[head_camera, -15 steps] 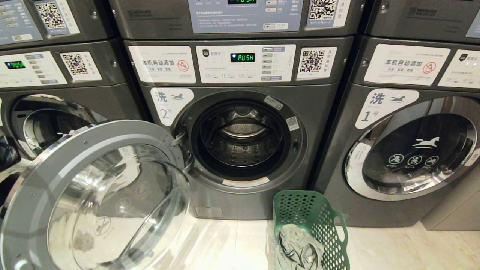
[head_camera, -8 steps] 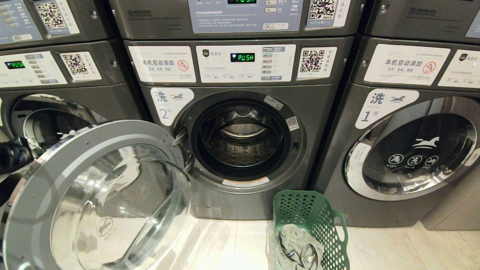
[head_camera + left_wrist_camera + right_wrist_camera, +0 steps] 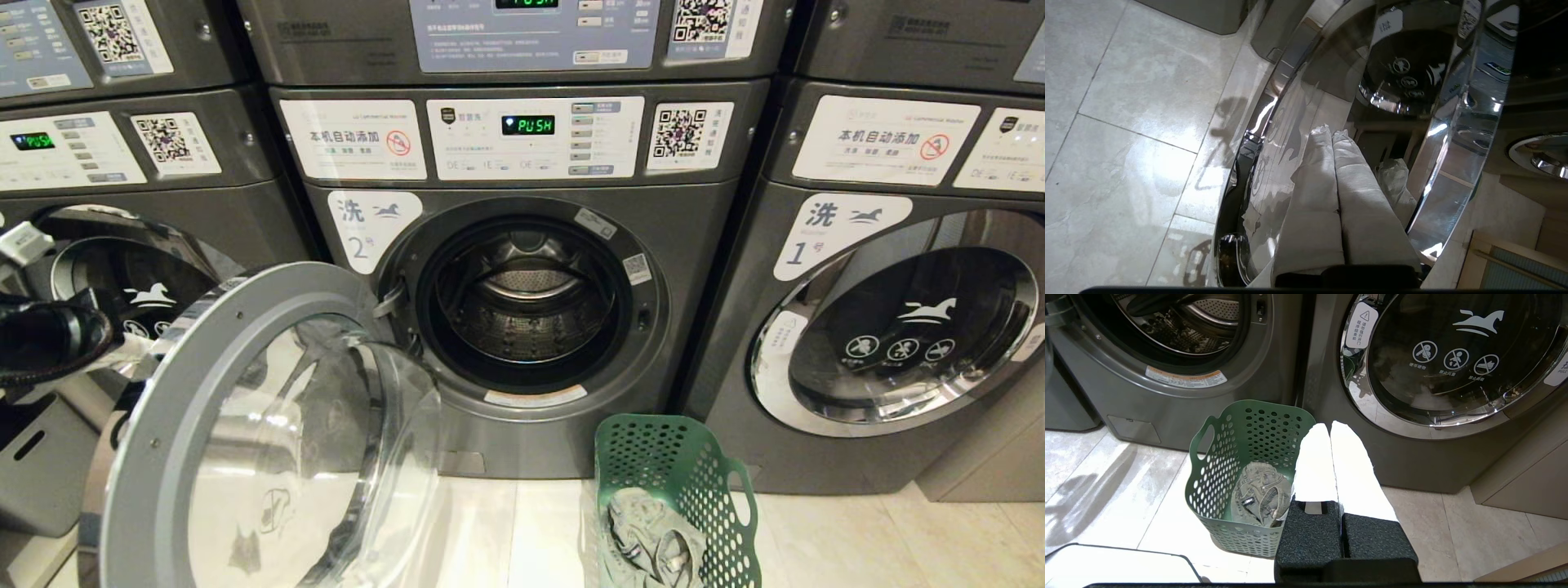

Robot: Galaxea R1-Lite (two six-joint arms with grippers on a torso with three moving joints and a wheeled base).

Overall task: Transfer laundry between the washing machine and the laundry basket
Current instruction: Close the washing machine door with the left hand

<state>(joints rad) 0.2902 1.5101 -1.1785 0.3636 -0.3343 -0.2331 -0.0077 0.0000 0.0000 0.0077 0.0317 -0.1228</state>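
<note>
left arm [image 3: 45,339]: glossy black | end effector fingers [image 3: 1345,465]: white-wrapped, black textured bases

Washing machine [image 3: 522,327]: dark grey front-loader labelled 2, round door [image 3: 261,441] swung open leftward, drum empty.
Laundry basket [image 3: 694,482]: green, perforated, upright on floor below machine's right corner.
Laundry [image 3: 649,543]: grey-green bundle inside basket.

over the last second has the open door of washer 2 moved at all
Yes. The door has swung partway closed, its rim moving right, toward the fixed "2" label, uncovering the neighbouring machine's horse logo. The left tool is against it.
</note>
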